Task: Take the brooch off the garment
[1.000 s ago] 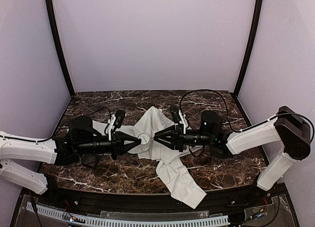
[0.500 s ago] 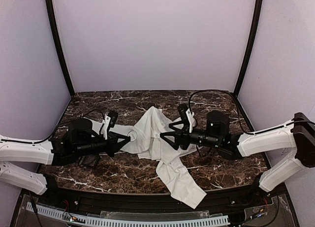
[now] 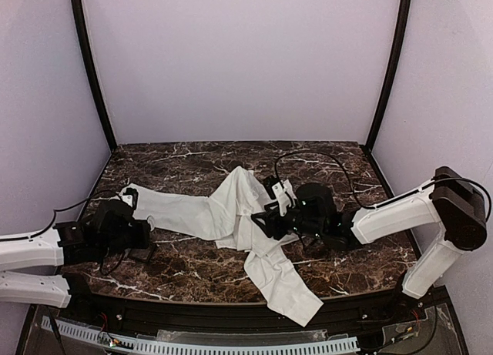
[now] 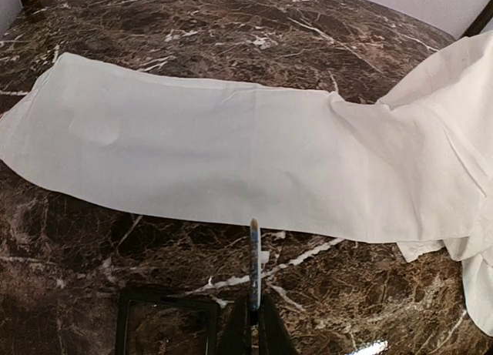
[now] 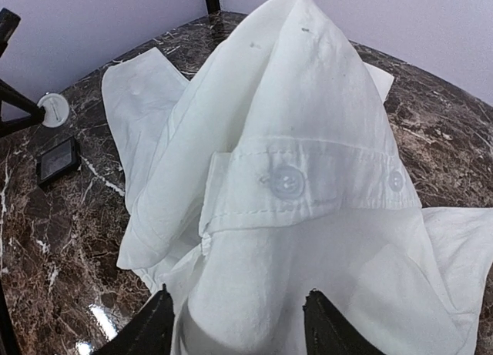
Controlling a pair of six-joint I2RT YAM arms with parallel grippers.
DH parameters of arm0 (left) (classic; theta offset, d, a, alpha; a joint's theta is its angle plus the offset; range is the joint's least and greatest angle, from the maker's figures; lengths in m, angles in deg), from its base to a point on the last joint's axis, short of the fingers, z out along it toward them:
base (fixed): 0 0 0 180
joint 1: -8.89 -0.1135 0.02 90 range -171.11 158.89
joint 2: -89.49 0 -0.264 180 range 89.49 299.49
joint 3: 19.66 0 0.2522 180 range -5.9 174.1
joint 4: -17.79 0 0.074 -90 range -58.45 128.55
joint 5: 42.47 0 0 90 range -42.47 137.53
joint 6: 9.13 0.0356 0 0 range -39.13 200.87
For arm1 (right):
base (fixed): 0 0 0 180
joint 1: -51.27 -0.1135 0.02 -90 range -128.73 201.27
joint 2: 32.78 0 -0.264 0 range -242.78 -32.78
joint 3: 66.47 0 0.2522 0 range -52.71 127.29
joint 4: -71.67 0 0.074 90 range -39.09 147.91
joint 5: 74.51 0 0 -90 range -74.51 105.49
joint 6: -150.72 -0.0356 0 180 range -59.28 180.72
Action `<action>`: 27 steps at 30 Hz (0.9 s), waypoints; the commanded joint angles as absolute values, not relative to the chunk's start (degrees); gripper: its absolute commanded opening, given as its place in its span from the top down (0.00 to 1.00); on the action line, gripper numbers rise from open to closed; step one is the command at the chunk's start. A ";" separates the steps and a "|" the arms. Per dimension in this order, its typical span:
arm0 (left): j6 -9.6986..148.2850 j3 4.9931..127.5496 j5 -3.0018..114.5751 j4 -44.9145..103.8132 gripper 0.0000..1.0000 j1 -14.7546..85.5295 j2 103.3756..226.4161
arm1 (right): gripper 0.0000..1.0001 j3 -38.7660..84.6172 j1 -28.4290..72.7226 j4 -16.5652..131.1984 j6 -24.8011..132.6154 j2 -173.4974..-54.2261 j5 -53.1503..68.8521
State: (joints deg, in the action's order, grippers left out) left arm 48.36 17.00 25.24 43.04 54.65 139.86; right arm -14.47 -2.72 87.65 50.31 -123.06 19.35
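The brooch [image 4: 253,255] is a small round pale pin, seen edge-on in the left wrist view. My left gripper [image 4: 252,303] is shut on it and holds it above the marble, just off the edge of the white shirt's sleeve [image 4: 231,155]. In the top view the left gripper [image 3: 146,224] is at the table's left with the brooch [image 3: 150,219] at its tip. The right wrist view shows the brooch [image 5: 54,110] face-on, clear of the shirt [image 5: 293,139]. My right gripper [image 5: 243,324] is open and empty, close over the shirt's middle [image 3: 231,205].
A small black square tray [image 4: 166,324] lies on the marble right below and left of the left gripper; it also shows in the right wrist view [image 5: 58,161]. The shirt sprawls from left centre to the front edge [image 3: 296,301]. Frame posts stand at the back corners.
My left gripper has drawn back to the left with the brooch, away from the shirt's middle. My right gripper still hovers open over the cloth.
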 commanded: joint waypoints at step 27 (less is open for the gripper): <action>36.91 24.68 16.43 71.53 0.98 54.24 149.78 | 1.00 -10.43 2.49 88.06 49.56 -126.22 25.44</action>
